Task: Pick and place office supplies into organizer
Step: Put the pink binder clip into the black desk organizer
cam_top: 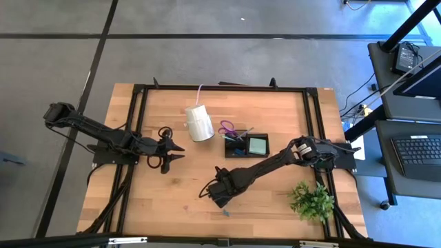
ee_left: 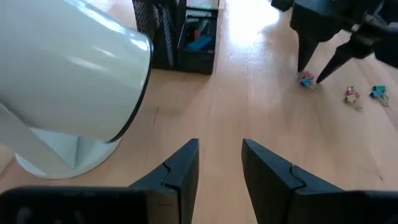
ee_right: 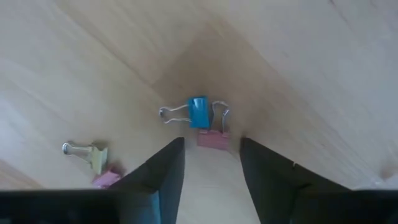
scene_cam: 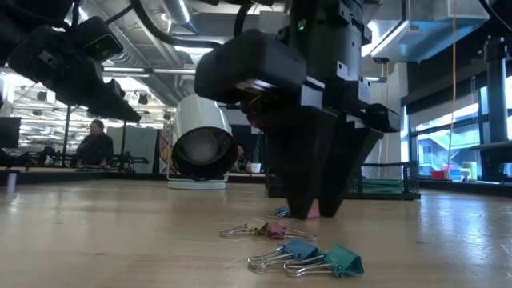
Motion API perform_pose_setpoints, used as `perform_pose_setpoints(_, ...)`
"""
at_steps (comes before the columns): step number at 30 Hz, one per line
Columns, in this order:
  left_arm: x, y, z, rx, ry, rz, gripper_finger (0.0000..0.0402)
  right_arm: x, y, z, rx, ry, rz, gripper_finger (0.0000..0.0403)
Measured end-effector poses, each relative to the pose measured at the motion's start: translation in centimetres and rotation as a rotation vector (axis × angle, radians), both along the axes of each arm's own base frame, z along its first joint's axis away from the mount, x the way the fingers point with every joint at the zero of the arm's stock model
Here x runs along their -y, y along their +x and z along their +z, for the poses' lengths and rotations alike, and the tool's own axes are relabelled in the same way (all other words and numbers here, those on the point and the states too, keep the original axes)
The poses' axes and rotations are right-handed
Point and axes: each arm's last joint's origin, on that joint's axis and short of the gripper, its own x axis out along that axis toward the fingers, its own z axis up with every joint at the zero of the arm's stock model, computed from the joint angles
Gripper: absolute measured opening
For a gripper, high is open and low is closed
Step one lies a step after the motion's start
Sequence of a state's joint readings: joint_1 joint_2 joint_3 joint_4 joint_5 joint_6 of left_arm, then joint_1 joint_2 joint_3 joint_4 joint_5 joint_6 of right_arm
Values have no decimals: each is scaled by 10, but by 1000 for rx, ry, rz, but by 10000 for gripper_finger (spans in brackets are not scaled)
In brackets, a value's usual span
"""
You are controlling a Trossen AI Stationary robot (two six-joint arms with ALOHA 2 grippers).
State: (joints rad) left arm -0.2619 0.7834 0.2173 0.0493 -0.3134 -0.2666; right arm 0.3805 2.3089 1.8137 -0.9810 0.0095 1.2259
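Step in hand: grasping a clip. The right tool (ee_right: 210,163) stands tip-down on the surface (cam_top: 172,200), fingers narrowly parted around a pink clip (ee_right: 212,138), with a blue clip (ee_right: 198,112) just beyond. The left tool (ee_left: 219,163) waits partly open near the white lamp (cam_top: 198,122). Next: close, lift, carry to the organizer (cam_top: 238,148).

Small blue binder clip (ee_right: 198,112) and pink binder clip (ee_right: 212,138) lie touching on the wooden tabletop (ee_right: 298,74); black mesh two-compartment organizer (cam_top: 246,146) holds purple-handled scissors (cam_top: 229,129).
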Motion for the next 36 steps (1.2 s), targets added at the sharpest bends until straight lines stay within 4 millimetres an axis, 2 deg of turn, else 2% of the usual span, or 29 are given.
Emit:
perform_pose_setpoints(16,0,-2,-3,-37,11,-1,116,13,4,-2,-22,14,-57,85)
perform_pose_setpoints(36,-1,-3,-5,-54,15,0,116,15,3,-2,-28,-3,-56,81)
